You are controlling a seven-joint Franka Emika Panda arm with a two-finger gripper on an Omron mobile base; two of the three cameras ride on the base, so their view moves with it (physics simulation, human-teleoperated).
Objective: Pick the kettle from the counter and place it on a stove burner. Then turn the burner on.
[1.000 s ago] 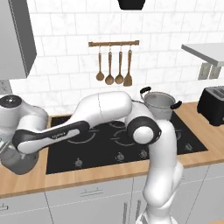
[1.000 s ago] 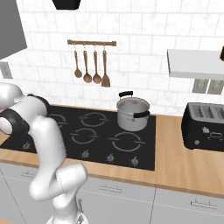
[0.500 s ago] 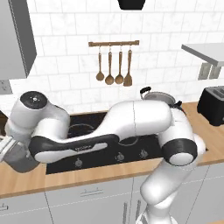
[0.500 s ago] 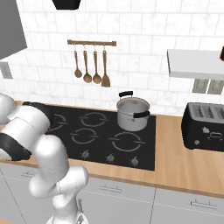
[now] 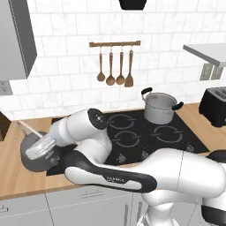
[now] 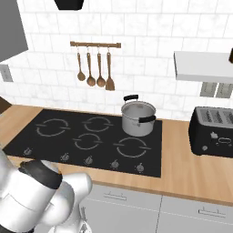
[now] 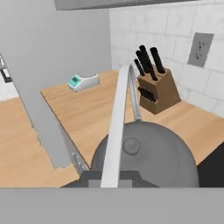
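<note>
At the left end of the counter (image 5: pixel 13 176), the kettle (image 5: pixel 35 154) hangs under the gripper (image 5: pixel 40 148), whose jaws are shut on its arched handle (image 7: pixel 117 131). The large stove burner (image 5: pixel 129 139) lies off to the right, so the carry goes rightward over the cooktop (image 5: pixel 185 141).

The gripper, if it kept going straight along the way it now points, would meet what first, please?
Most likely the kettle: its lid knob and arched handle lie directly ahead of the gripper, with the knife block farther beyond. Depth is unclear.
</note>
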